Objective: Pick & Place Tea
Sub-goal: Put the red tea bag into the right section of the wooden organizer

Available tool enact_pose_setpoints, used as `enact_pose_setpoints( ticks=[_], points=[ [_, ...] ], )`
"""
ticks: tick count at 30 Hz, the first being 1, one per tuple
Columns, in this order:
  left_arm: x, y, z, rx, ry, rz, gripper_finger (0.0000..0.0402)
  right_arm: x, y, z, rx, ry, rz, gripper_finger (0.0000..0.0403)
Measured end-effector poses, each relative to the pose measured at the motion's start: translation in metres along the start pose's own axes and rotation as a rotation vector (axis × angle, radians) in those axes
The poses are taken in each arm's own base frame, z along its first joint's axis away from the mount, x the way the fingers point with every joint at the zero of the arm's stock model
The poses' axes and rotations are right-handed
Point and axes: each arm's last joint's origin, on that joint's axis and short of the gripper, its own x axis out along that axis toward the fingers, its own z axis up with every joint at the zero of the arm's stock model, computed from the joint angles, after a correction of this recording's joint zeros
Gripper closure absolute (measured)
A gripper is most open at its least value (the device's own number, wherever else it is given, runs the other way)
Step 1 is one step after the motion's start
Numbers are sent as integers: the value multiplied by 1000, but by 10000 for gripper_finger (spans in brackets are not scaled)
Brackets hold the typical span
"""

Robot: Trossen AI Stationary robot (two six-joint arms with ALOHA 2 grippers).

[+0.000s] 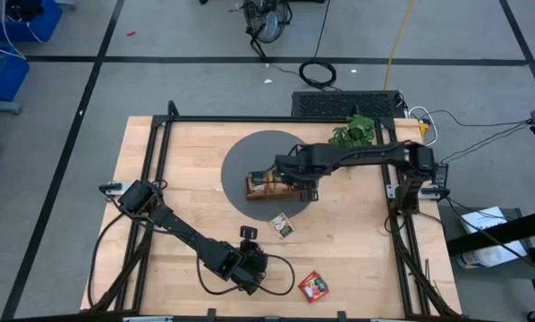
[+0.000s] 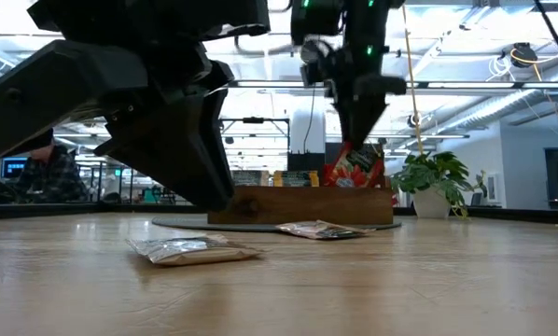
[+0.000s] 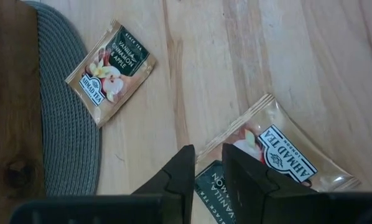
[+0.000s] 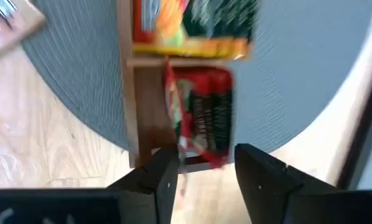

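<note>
A brown wooden tray [image 1: 260,186] stands on a round grey mat [image 1: 250,152]. A red tea sachet [image 4: 201,115] stands on edge in the tray's right end compartment, beside orange-yellow and green ones [image 4: 192,25]. My right gripper [image 4: 204,180] hangs open just above it, its fingers on either side of it without touching. Near the front edge my left gripper [image 3: 208,168] hovers over a cream and green sachet [image 3: 279,155] lying flat, its fingers a narrow gap apart. Another such sachet [image 1: 282,225] and a red one [image 1: 314,286] lie flat on the table.
A green potted plant [image 1: 353,132] stands at the far right, behind the tray. A dark frame [image 1: 250,119] runs round the wooden table. Bare wood lies between the mat and the front edge, around the loose sachets.
</note>
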Motion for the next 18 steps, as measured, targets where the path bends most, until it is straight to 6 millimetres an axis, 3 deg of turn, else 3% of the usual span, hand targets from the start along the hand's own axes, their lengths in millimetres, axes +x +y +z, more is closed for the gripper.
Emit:
enact_pose_setpoints(
  ticks=[6,9,14,18],
  points=[
    [-3,-5,-1,13,-4,-6,314,-38,-8,-16,23,-172,-24,244],
    [-5,-8,-2,21,-6,-10,314,-49,-8,-33,42,-367,38,243],
    [-7,-12,-4,34,-10,-15,314,-39,3,-60,83,-759,39,248],
    [-8,-13,-4,38,-9,-16,314,-24,7,-82,153,-768,35,253]
  ],
)
